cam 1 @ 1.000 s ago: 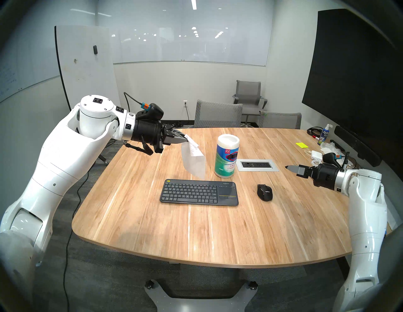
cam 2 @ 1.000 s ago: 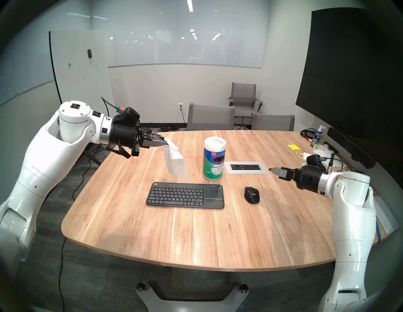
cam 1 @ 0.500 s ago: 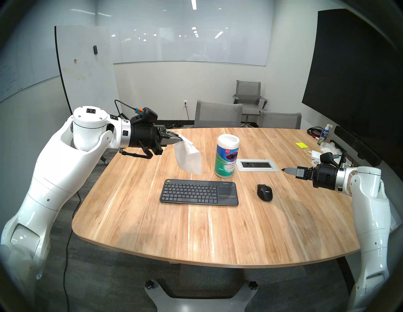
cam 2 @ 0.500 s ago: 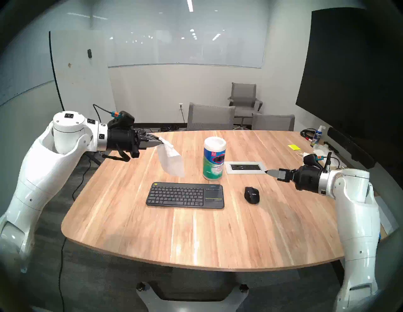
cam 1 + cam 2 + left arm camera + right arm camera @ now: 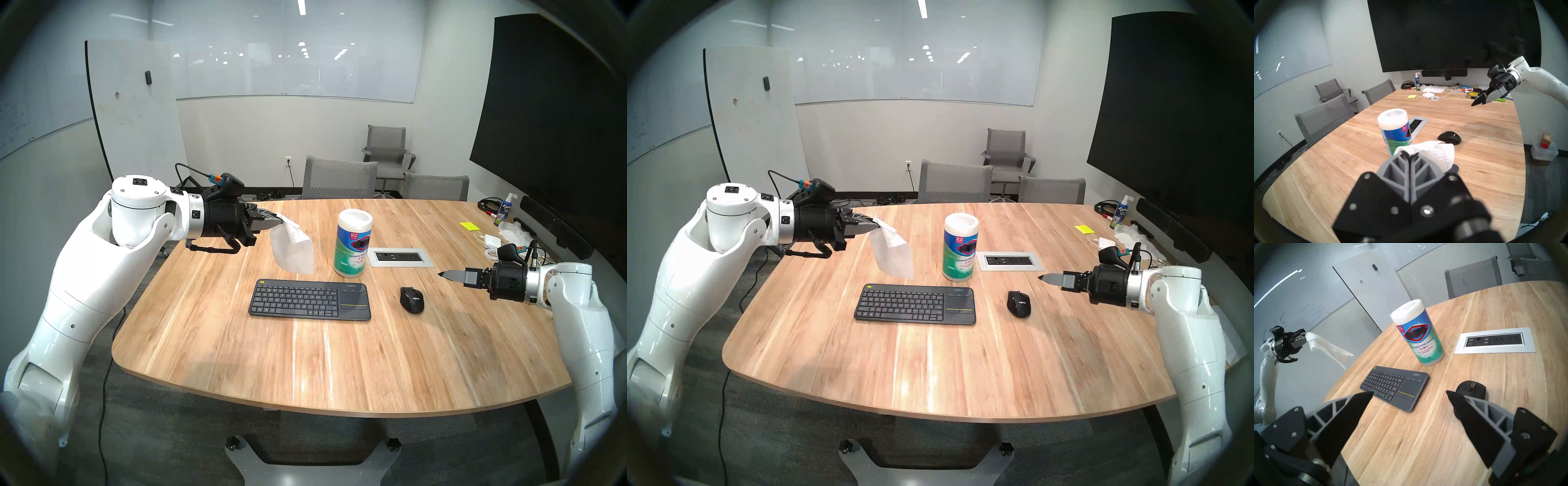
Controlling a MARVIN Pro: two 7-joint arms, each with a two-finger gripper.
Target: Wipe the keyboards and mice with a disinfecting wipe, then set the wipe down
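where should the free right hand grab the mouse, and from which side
Across the mouse's two long flanks, coming from above. It lies flat on the table, a low rounded hump, so only the sides give the fingers purchase. The right hand hovers open just right of it, while the keyboard sits clear to its left.

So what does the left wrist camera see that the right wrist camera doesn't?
Only the left wrist view shows the big dark screen, spray bottle and yellow sticky note. Only the right wrist view shows the whole keyboard. Both show the wipe in the left gripper, the wipes canister, mouse and table.
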